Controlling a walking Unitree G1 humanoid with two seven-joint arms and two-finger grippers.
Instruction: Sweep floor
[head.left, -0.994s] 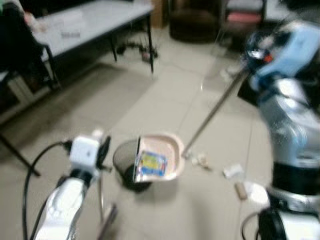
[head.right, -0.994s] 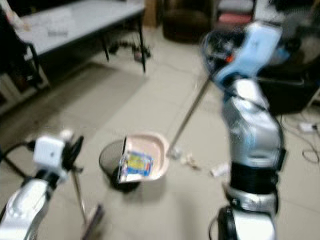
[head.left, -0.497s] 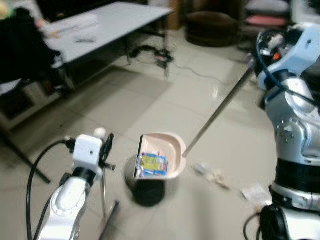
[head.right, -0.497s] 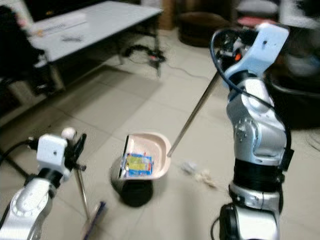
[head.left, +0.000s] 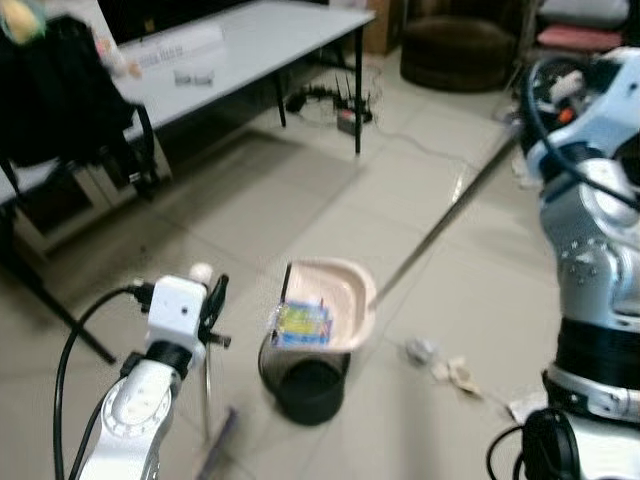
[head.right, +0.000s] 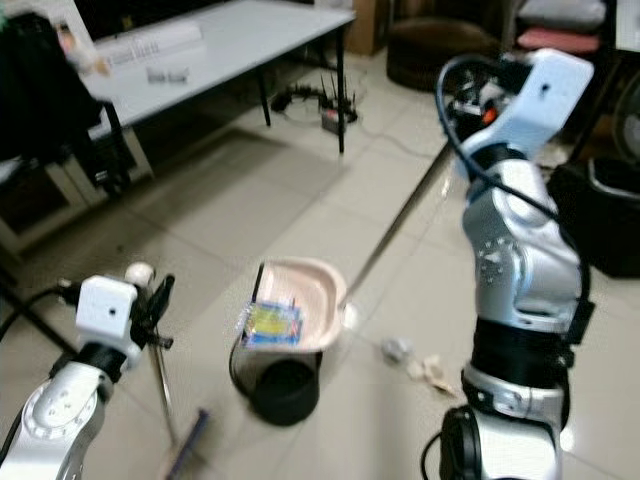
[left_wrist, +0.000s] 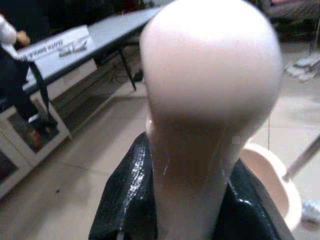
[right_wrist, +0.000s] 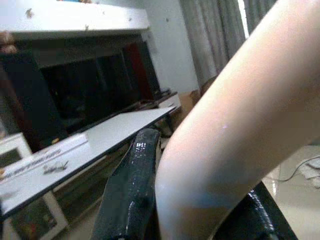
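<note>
Your right tool (right_wrist: 200, 200) grips the dustpan (head.left: 330, 305) handle, tipping it over the bin (head.left: 305, 380); your left tool (left_wrist: 190, 200) clenches the broom (head.left: 207, 400).

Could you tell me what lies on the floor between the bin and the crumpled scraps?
Bare tile, in both eye views: nothing lies between the black bin under the pink dustpan and the nearest scrap.

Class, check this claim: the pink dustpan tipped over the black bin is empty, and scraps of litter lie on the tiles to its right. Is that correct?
Not quite. The dustpan is not empty: the left eye view shows a colourful wrapper in it. It does tip over the black bin, and litter lies on the tiles to its right.
</note>
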